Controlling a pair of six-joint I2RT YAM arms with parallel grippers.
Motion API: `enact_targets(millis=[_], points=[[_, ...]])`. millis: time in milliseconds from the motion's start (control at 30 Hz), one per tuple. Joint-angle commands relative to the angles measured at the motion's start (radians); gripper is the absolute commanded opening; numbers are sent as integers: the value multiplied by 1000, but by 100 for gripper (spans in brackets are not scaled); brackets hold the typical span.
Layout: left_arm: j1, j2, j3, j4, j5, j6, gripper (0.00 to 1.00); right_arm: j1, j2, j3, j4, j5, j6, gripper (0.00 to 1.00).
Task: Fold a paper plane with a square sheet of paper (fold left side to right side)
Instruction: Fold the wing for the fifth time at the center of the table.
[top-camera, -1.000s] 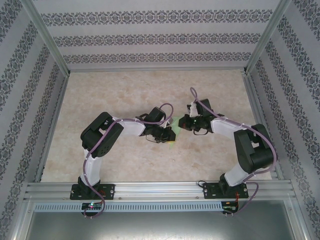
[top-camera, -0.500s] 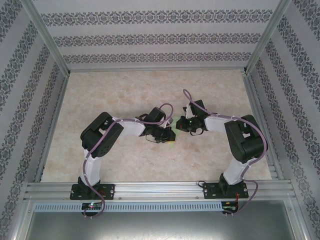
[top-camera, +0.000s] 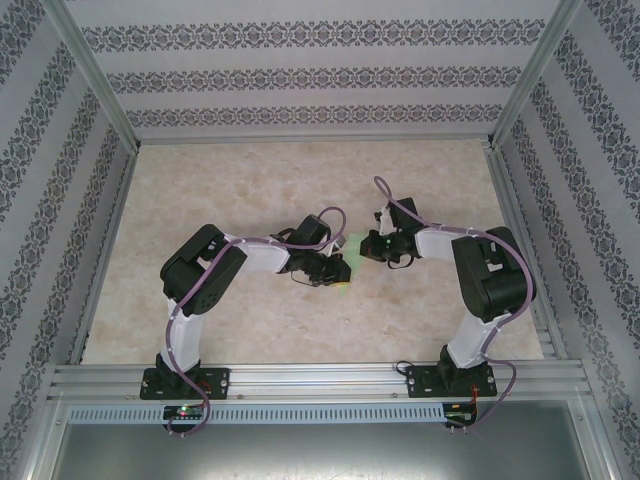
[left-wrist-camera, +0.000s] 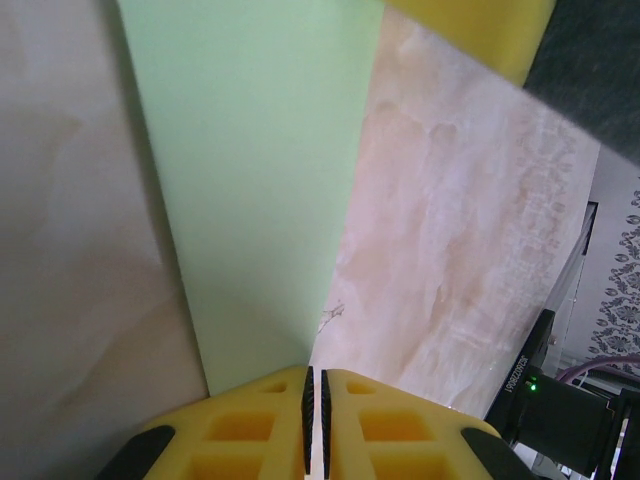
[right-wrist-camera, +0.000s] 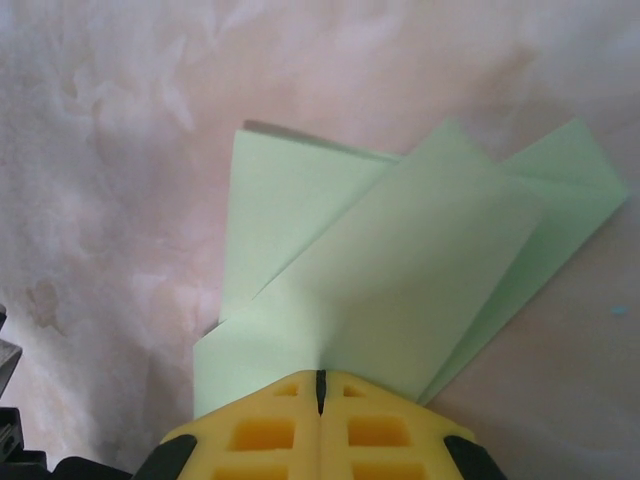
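left claw (left-wrist-camera: 315, 390), right claw (right-wrist-camera: 320, 388) on paper (right-wrist-camera: 400, 260) edges, open table (top-camera: 250, 180) around

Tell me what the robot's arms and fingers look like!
Both the left arm and right arm have chunky black joints, white links and purple cables looping along them. The left fingers and right fingers are blocky yellow with square hollows.
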Motion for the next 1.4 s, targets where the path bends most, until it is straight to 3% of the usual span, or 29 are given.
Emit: enact_targets(millis=[0, 800, 1033, 1200, 1367], points=[[-14, 44, -63, -161, -60, 2, 15, -31, 28, 34, -16, 33, -33, 0], [-14, 57, -67, -175, -58, 6, 15, -117, 98, 127, -76, 22, -55, 0], [-11, -32, -90, -90, -34, -9, 18, -104, 98, 117, -103, -5, -58, 0], [2, -137, -12, -139, -16, 30, 23, -75, 82, 93, -98, -22, -43, 0], [18, -108, 101, -233, -25, 74, 22, -45, 77, 82, -94, -19, -31, 0]])
